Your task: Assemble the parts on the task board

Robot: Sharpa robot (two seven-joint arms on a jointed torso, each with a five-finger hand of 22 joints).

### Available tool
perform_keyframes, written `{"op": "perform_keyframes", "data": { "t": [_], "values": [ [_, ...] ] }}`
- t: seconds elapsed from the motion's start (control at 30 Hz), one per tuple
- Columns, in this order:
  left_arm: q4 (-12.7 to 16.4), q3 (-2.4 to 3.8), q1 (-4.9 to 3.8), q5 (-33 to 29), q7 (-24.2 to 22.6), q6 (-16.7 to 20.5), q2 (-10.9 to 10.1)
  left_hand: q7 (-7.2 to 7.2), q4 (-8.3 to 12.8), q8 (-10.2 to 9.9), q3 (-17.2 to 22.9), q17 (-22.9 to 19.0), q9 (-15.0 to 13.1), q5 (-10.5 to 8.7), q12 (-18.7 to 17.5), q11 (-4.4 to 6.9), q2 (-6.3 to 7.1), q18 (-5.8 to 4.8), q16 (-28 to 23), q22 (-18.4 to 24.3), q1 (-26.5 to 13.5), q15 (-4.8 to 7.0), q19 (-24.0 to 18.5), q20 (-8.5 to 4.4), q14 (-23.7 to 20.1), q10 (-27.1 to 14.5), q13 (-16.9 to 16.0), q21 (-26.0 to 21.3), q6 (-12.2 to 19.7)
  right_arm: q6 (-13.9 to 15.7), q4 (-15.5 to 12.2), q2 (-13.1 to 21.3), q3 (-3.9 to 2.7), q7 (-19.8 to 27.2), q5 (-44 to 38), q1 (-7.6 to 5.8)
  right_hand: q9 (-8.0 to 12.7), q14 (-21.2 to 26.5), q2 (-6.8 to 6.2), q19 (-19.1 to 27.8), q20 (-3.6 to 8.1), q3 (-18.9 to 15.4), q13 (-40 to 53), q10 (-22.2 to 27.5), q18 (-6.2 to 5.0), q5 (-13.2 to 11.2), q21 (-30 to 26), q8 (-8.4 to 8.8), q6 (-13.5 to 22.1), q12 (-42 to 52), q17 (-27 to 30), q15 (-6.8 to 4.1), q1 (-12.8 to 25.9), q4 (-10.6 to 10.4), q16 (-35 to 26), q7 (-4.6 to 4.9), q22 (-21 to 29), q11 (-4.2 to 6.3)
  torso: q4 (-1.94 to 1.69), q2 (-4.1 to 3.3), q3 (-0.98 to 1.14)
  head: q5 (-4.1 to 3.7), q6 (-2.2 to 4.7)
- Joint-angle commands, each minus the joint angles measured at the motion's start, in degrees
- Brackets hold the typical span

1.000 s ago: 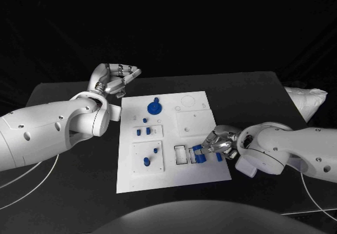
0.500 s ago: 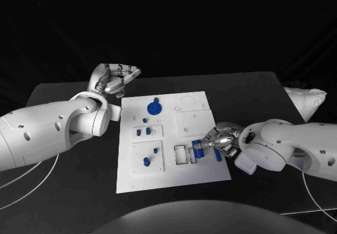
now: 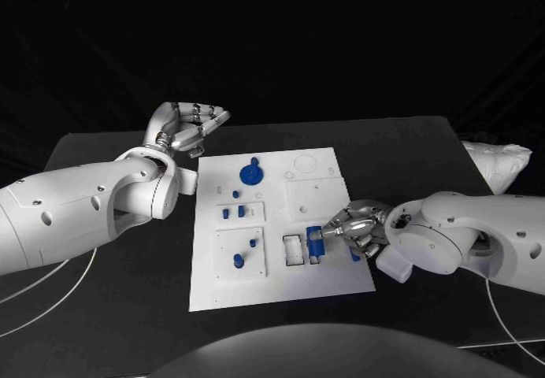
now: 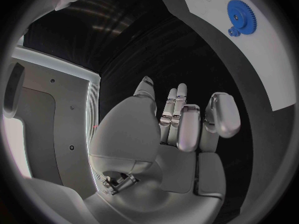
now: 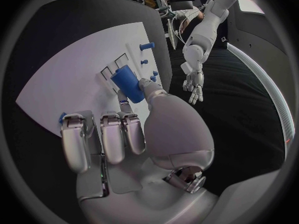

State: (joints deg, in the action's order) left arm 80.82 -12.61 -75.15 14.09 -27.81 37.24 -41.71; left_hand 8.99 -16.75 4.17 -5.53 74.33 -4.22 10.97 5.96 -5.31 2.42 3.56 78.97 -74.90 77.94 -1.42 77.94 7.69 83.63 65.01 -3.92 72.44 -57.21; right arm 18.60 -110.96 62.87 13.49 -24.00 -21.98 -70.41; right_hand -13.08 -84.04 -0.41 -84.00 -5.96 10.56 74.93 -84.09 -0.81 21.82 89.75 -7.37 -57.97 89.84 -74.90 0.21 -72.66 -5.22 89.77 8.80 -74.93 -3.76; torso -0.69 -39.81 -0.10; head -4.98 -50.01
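Observation:
The white task board (image 3: 324, 283) lies in the middle of the black table. My right hand (image 3: 354, 228) hovers at its right edge and pinches a blue block (image 3: 315, 239) just over the rectangular slots (image 3: 293, 250). In the right wrist view the block (image 5: 127, 84) sits between thumb and finger, tilted toward the board (image 5: 69, 64). Beyond the board's far left corner my left hand (image 3: 189, 124) is raised, its fingers curled and holding nothing, as the left wrist view (image 4: 181, 129) also shows. A blue gear (image 3: 250, 172) and small blue pegs (image 3: 233, 213) stand on the board.
A white bundle (image 3: 496, 164) lies at the table's right edge. Thin cables (image 3: 46, 291) trail across the table on the left. Another blue piece (image 3: 354, 253) lies under my right hand's fingers. More blue pegs (image 3: 239, 260) stand in the near-left panel.
My right hand has carried the blue block a little to the left, just over the slots. The left hand has barely moved.

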Motion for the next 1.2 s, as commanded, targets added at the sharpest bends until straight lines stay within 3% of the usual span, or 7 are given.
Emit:
{"op": "perform_keyframes", "data": {
  "t": [0.03,0.3,0.53,1.2],
  "values": [
    [0.1,0.05,-0.01,0.2,-0.2,-0.7,0.1,-0.16,0.0,-0.4,-0.3,-0.1,0.1,0.23,-0.4,-0.17,-0.55,0.58,-0.3,-8.3,0.0,-0.06,0.0,-0.15,-0.3,-0.2,0.0,-0.2,0.4,-4.1,0.3,-0.5,0.01,0.2,5.9,-0.07,0.1,-6.0,1.33,-6.0,-0.58,4.9,15.1,-5.9,0.81,0.0,0.3,-0.1,-1.2,0.2,-15.1,0.34,-1.4,4.8,0.2,-0.98,-15.1,-0.14,-0.01,0.04,-0.02,-0.1,0.01],
    [0.0,0.05,-0.01,0.2,-0.2,-0.7,0.2,-0.16,0.0,-0.4,-0.3,-0.1,0.1,0.23,-0.4,-0.17,-0.55,0.58,-0.3,-8.3,0.0,-0.06,0.0,-0.15,-0.3,-0.2,0.0,-0.2,0.4,-6.4,1.7,-2.4,0.01,-1.8,6.6,-0.29,0.3,-6.0,1.29,-6.0,-0.61,5.0,15.1,-5.9,0.81,-0.4,0.3,0.21,-1.2,0.2,-15.1,0.35,-1.2,4.8,0.2,-0.96,-15.1,-0.15,-0.01,0.01,-0.01,-0.11,0.01],
    [-0.1,0.04,-0.01,0.2,-0.2,-0.8,0.4,-0.16,0.0,-0.4,-0.3,-0.1,0.1,0.23,-0.4,-0.17,-0.55,0.58,-0.3,-8.3,0.0,-0.06,0.0,-0.15,-0.3,-0.2,0.0,-0.2,0.4,-6.6,3.1,-4.2,0.01,-3.8,5.7,-0.41,0.6,-6.0,1.28,-6.0,-0.64,4.9,15.1,-5.9,0.81,-0.8,0.3,0.55,-1.1,0.2,-15.1,0.37,-0.9,4.7,0.2,-0.89,-15.1,-0.2,0.04,0.02,-0.03,-0.02,0.01],
    [0.0,0.04,-0.01,0.2,-0.1,-0.8,0.3,-0.16,0.0,-0.4,-0.3,-0.1,0.1,0.23,-0.4,-0.17,-0.55,0.58,-0.3,-8.3,0.0,-0.06,0.0,-0.15,-0.3,-0.2,0.0,-0.2,0.4,-4.1,4.0,-7.1,0.0,-7.4,1.1,-0.47,1.4,-6.0,1.16,-6.0,-0.76,4.7,15.1,-5.9,0.81,-2.3,0.3,1.5,-0.9,0.2,-15.1,0.46,0.2,4.3,0.2,-0.67,-15.1,-0.37,0.0,0.0,0.02,0.39,0.01]
  ]
}}
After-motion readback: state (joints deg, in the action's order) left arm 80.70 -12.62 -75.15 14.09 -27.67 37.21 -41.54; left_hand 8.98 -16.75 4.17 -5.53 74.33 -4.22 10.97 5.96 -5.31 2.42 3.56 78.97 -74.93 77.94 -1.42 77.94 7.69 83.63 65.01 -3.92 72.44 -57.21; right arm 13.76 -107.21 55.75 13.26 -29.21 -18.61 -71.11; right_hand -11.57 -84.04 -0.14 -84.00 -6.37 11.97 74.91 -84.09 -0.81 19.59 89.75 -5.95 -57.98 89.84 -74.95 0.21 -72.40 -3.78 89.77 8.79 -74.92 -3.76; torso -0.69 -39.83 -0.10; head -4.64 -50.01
